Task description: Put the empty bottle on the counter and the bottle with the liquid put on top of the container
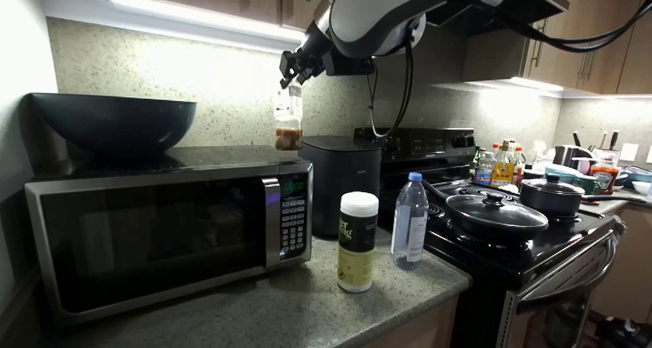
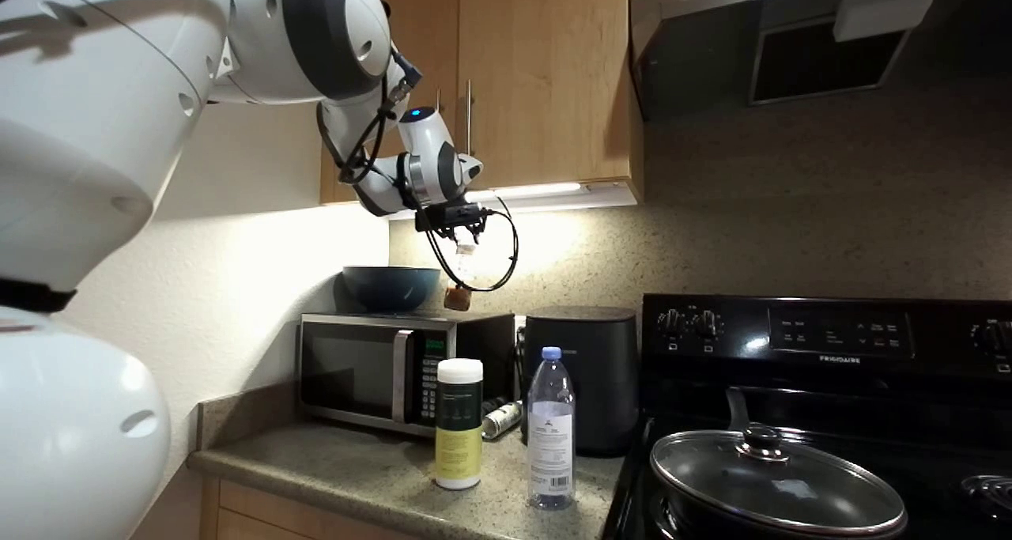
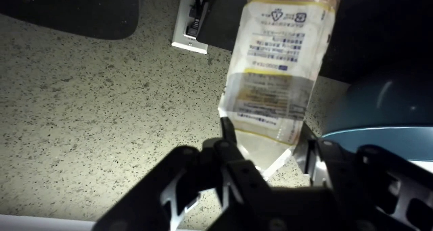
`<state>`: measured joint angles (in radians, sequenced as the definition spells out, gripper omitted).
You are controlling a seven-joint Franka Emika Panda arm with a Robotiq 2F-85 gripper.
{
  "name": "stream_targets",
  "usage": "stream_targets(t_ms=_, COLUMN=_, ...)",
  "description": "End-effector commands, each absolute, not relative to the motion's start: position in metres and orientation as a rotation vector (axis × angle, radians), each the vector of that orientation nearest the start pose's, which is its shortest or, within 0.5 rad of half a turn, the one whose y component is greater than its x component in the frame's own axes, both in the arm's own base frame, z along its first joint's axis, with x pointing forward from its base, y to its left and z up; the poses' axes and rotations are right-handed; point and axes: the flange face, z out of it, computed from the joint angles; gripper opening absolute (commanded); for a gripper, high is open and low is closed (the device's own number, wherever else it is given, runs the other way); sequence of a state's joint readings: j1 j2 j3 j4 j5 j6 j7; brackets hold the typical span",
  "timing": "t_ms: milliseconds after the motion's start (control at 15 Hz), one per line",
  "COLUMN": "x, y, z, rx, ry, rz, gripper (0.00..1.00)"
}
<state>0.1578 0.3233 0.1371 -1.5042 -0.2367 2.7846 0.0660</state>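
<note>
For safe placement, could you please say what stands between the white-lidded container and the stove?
In both exterior views, the blue-capped bottle stands upright between the container and the stove; a black appliance stands farther back.

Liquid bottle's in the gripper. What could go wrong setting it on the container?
The gripper holds the bottle with the liquid near its top; it could swing or slip.
The white lid on the container is a narrow perch; a careless release might topple the bottle.
The empty bottle, close by, could get bumped over.

Kitchen: stove, microwave, cabinets.
</note>
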Motion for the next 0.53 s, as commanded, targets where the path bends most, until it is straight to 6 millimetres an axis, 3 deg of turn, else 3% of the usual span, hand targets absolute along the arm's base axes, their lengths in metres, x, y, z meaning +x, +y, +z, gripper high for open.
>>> stream_targets(t_ms=0, x=0.68, y=0.199, z=0.6, rx=-2.71, ry=-0.518, rz=-1.445, gripper=0.18)
stream_targets(t_ms=467, x=0.643, y=0.186, z=0.585, rx=-2.752, ry=-0.4, rz=-1.521, gripper=0.18)
